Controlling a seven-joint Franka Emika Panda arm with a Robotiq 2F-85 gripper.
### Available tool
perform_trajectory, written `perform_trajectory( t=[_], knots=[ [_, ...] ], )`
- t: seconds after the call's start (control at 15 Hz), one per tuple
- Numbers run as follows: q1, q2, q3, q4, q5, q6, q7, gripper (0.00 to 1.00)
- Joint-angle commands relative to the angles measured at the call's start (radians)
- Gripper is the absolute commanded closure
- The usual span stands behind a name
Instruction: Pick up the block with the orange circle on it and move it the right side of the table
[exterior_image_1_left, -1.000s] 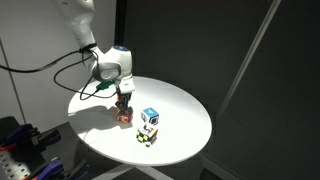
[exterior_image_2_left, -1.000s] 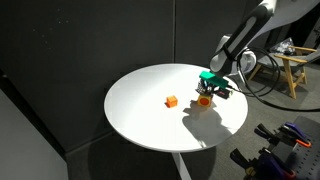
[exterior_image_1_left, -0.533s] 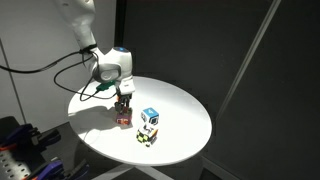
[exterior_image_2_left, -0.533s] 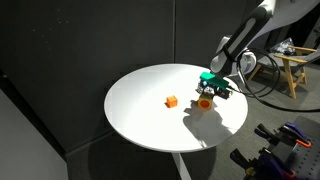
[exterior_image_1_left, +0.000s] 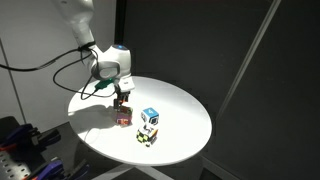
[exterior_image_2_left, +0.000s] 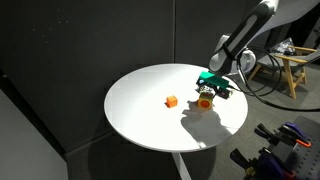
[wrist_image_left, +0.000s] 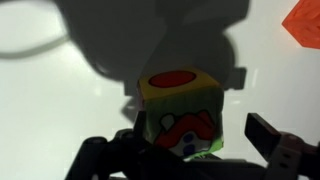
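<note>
The block with the orange circle (wrist_image_left: 180, 105) stands on the white table (exterior_image_1_left: 190, 105), its round orange mark facing up in the wrist view. In both exterior views it sits right under the gripper (exterior_image_1_left: 122, 101), near the table's edge (exterior_image_2_left: 204, 102). The gripper (wrist_image_left: 185, 148) straddles the block with its jaws open. The right finger (wrist_image_left: 265, 135) stands clear of the block's side with a strip of table showing between them. The left finger is in dark shadow.
A small plain orange cube (exterior_image_2_left: 171, 101) lies near the table's middle and shows at the top right of the wrist view (wrist_image_left: 305, 22). A blue-topped white cube (exterior_image_1_left: 150, 116) sits on another cube (exterior_image_1_left: 147, 136) close by. Dark panels stand behind the table (exterior_image_2_left: 140, 110).
The jaws have opened and let go of the block, which now rests on the table. The gripper has lifted slightly above it.
</note>
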Motion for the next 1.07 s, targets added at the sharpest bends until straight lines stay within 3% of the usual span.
perform_trajectory(
  t=[0.0,0.6,1.0],
  knots=[
    [-0.033,-0.082,0.042,-0.04,0.032,-0.063,-0.112,0.0],
    [-0.012,-0.267,0.032,-0.148,-0.023,-0.239,-0.402,0.0],
    [-0.008,-0.388,0.021,-0.242,-0.133,-0.299,-0.534,0.0]
  ],
)
